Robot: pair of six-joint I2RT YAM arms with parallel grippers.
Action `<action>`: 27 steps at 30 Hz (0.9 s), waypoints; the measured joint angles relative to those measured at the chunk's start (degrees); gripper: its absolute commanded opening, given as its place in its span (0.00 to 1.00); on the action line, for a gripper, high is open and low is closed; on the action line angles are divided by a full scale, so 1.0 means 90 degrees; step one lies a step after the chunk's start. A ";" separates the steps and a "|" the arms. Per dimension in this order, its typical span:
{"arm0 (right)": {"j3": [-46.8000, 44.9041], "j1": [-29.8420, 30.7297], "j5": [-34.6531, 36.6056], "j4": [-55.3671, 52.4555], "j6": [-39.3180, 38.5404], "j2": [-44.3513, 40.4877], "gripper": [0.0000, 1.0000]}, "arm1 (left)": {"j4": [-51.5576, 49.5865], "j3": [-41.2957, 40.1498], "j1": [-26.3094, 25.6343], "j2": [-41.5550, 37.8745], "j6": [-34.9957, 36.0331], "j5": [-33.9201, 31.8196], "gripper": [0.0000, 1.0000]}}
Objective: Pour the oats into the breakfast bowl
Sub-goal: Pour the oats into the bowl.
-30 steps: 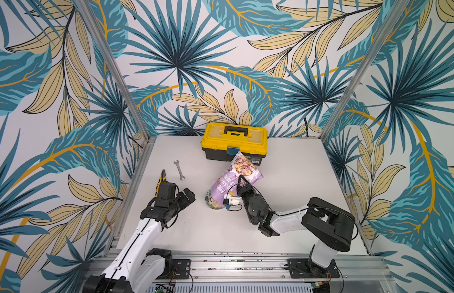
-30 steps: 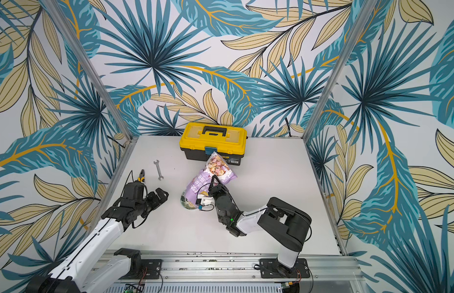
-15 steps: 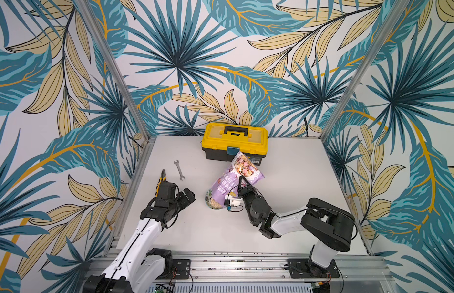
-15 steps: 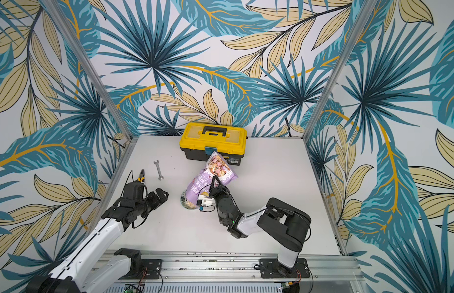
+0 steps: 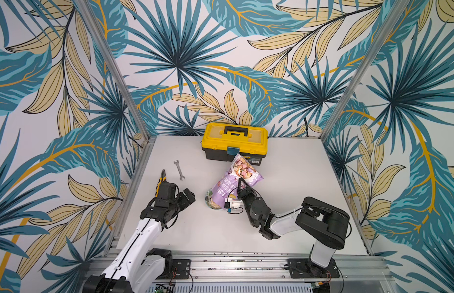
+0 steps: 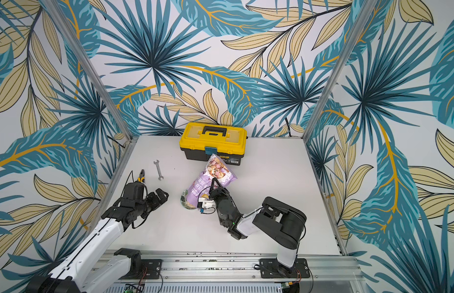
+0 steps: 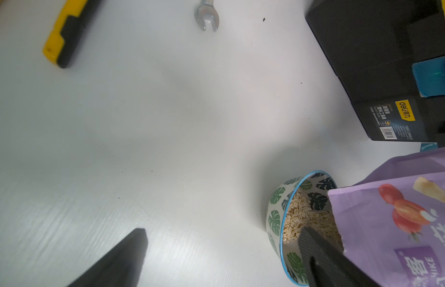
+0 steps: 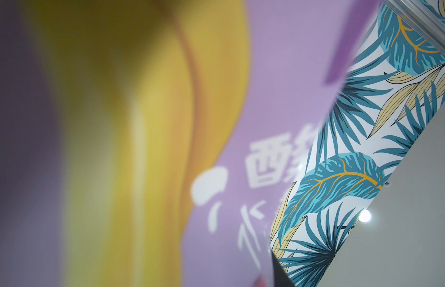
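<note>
Right fingers (image 5: 240, 183) pinch the tilted pouch (image 5: 243, 168), its mouth over the breakfast bowl (image 7: 275, 218) on the worktop (image 5: 292, 172), oats (image 7: 299, 213) heaped inside; left fingers (image 7: 122, 256) spread, empty; advise tilting gradually, mouth within the rim.

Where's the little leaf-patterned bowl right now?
In both top views the bowl sits mid-table under the mouth of the tilted purple pouch, nearer the robot than the yellow toolbox and right of the wrench.
</note>
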 measured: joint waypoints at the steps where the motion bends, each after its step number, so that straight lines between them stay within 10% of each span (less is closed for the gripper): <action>1: -0.0002 0.0000 -0.0015 0.0051 0.0000 0.0000 0.00 | -0.0010 0.0000 0.0000 0.0000 0.0000 0.0000 1.00; 27: -0.0002 0.0000 -0.0049 0.0372 0.0000 0.0175 0.00 | -0.0061 0.0032 0.0000 0.0097 0.0141 0.0080 1.00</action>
